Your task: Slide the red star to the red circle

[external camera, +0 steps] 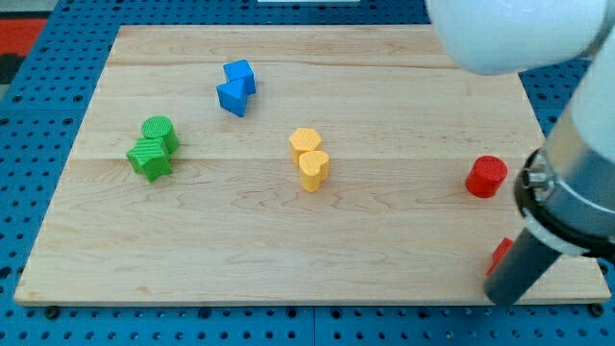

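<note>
The red circle (486,177) stands on the wooden board (288,231) at the view's right. The red star (500,254) lies below it near the board's bottom right corner, mostly hidden behind my rod. My tip (503,299) is at the board's bottom edge, just below the red star and touching or very close to it; the exact contact cannot be told.
Two blue blocks (235,87) sit together at the top left of centre. A green circle (159,132) and a green star (149,160) touch at the left. A yellow hexagon (305,142) and a yellow heart (313,170) touch at the centre. The arm's bulk (577,192) fills the right side.
</note>
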Robot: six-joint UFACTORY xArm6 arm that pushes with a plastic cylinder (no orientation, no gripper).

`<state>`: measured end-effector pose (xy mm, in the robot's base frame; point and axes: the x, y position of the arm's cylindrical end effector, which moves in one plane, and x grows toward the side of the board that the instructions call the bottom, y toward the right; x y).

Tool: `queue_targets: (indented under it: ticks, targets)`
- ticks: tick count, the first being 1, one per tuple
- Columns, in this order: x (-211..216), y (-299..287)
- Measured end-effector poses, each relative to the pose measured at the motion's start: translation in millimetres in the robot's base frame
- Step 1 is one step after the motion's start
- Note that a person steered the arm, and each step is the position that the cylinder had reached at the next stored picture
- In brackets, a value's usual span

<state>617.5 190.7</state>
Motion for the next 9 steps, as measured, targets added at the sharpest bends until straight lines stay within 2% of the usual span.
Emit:
queue_targets:
  ticks: [1, 2, 4, 5, 6, 9]
  targets:
    - [-1, 48]
    - [-6, 68]
    - [-13, 21]
    - [-37, 49]
    - [-57, 52]
    - [-109, 12]
